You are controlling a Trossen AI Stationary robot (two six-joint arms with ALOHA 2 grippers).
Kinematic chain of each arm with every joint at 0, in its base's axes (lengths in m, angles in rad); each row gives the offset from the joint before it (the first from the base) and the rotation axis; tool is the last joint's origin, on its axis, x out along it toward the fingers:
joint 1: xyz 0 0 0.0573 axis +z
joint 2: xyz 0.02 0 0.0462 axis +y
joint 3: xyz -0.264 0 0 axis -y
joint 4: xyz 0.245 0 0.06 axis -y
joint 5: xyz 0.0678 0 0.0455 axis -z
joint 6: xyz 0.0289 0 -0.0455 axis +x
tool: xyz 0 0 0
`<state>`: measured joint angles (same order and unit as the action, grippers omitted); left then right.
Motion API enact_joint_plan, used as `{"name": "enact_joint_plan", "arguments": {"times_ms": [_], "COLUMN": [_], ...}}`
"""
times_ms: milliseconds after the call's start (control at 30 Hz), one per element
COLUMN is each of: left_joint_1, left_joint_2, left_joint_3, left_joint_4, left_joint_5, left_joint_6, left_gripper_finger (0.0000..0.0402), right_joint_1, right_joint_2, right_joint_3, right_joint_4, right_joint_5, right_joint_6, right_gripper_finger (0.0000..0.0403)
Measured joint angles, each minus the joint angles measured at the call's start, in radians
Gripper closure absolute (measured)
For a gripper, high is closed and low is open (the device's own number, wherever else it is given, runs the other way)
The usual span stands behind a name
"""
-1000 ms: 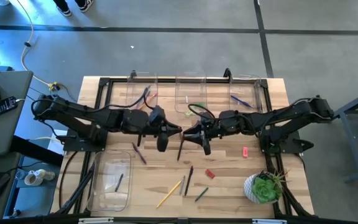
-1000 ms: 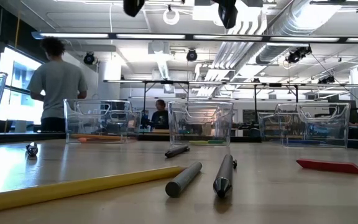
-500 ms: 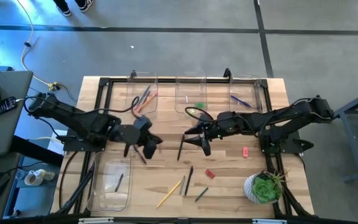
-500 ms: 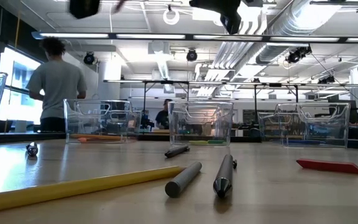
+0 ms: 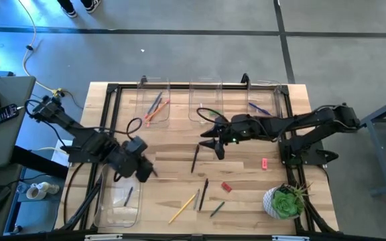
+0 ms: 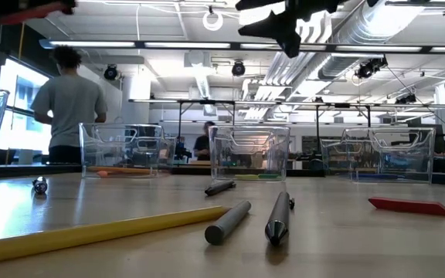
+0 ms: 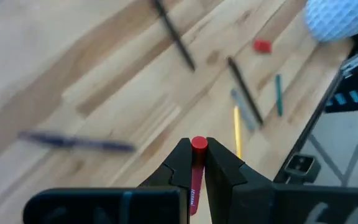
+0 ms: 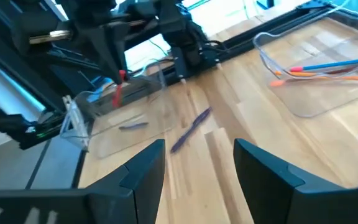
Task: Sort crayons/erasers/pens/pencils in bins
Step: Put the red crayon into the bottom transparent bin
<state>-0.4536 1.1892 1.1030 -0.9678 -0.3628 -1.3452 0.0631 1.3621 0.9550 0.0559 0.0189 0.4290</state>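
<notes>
My left gripper (image 5: 144,171) is shut on a red crayon (image 7: 198,145), above the table by the far right corner of the long clear bin (image 5: 119,195). That bin holds one dark stick (image 5: 128,195). My right gripper (image 5: 211,138) is open and empty, above the table's middle near the centre far bin (image 5: 206,100). A purple pen (image 5: 151,167), a black pen (image 5: 195,158), a yellow pencil (image 5: 183,208) and a pink eraser (image 5: 265,163) lie flat on the table. My left gripper pinches the red crayon between its two fingers; the crayon's free end (image 7: 199,144) sticks out just past the fingertips. The crayon lies along the fingers, which slant downward. In the right wrist view the crayon (image 8: 117,93) hangs below the gripper, clear of the table.
Three clear bins stand along the far edge: the left (image 5: 156,104) with pencils, the right (image 5: 263,102) with a blue stick. A red piece (image 5: 226,187), a dark pen (image 5: 203,193) and a green stick (image 5: 216,209) lie near the front. A potted plant (image 5: 283,202) stands front right.
My left gripper has gone from the table's middle toward the left and near edges, to the long bin, carrying the red crayon clear of the table. My right gripper has drawn back a little toward the far edge.
</notes>
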Motion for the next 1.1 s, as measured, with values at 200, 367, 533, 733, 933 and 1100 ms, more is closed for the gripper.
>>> {"name": "enact_joint_plan", "arguments": {"times_ms": [200, 367, 533, 733, 933, 1100], "left_joint_1": [-0.118, -0.229, -0.319, -0.387, -0.421, -0.427], "left_joint_2": [0.0, 0.023, 0.068, 0.126, 0.169, 0.2], "left_joint_3": [0.0, 0.0, -0.042, -0.114, -0.182, -0.215], "left_joint_4": [-0.156, -0.271, -0.299, -0.242, -0.139, -0.117], "left_joint_5": [0.049, 0.076, 0.154, 0.211, 0.262, 0.289], "left_joint_6": [-0.218, -0.418, -0.574, -0.701, -0.769, -0.799], "left_gripper_finger": [0.0396, 0.0396, 0.0396, 0.0397, 0.0397, 0.039], "right_joint_1": [-0.035, -0.058, -0.074, -0.077, -0.077, -0.077], "right_joint_2": [0.0, 0.0, 0.0, 0.0, 0.0, 0.0], "right_joint_3": [0.0, 0.0, 0.0, 0.0, 0.0, 0.0], "right_joint_4": [-0.049, -0.093, -0.115, -0.116, -0.116, -0.132], "right_joint_5": [0.0, 0.0, 0.0, 0.0, 0.001, 0.008], "right_joint_6": [0.018, 0.056, 0.069, 0.068, 0.092, 0.151], "right_gripper_finger": [0.0219, 0.0219, 0.0219, 0.0219, 0.0219, 0.0219]}}
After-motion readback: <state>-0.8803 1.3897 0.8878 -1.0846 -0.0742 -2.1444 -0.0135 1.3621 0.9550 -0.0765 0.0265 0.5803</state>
